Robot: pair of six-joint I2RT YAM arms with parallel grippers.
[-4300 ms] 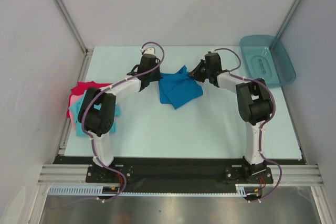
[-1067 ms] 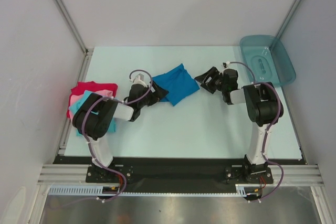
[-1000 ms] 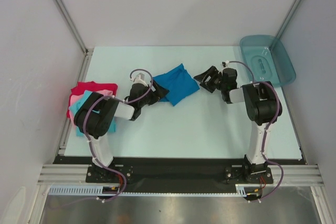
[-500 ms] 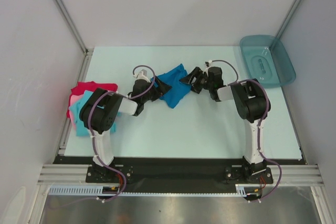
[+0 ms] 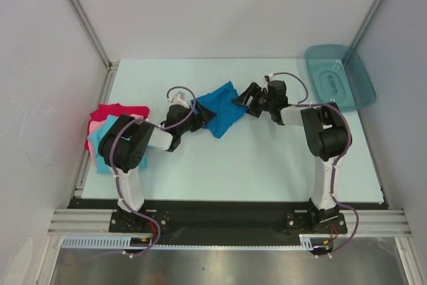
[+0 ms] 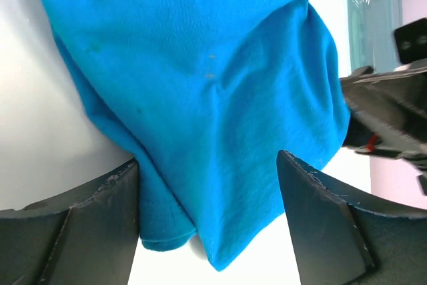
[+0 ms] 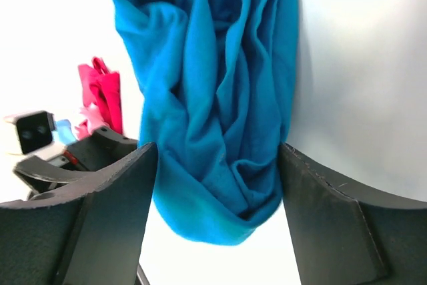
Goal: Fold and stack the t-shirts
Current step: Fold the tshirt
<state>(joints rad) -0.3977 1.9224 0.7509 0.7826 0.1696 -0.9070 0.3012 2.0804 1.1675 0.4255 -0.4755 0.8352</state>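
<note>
- Fabric first: the blue t-shirt (image 5: 221, 106) lies on the table (image 5: 267, 158), folded into a compact, slightly rumpled packet.
- Your left gripper (image 5: 195, 117) is at its left edge and your right gripper (image 5: 241, 100) at its right edge. Both have jaws spread wide astride the cloth, pinching nothing.
- Well to its left, the red t-shirt (image 5: 108, 110), pink t-shirt (image 5: 99, 125) and turquoise t-shirt (image 5: 95, 141) lie piled together.
- Folding looks about finished; you have yet to carry the blue one onto that pile.

White arms (image 5: 325, 185), purple cables (image 5: 179, 88) — black pincers (image 5: 202, 117) (image 5: 244, 100)
</note>
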